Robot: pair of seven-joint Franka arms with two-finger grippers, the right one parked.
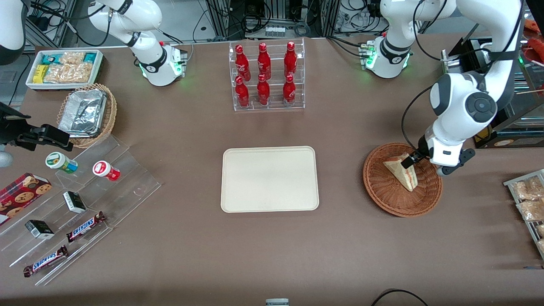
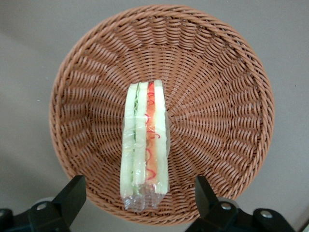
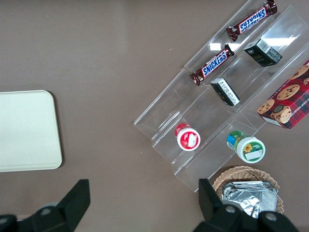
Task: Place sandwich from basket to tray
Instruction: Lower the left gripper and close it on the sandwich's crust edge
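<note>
sandwich (image 2: 145,145): 1, in basket (image 2: 222,121), on its edge
basket: 1, table's working-arm end
tray (image 1: 269,179): 1, table middle, bare
pincer (image 2: 140,203): spread, above sandwich, not touching
bottles (image 1: 263,74): 6, rack at table's robot-side edge

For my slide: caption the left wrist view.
Open gripper poised above the wrapped sandwich lying in the wicker basket.
</note>
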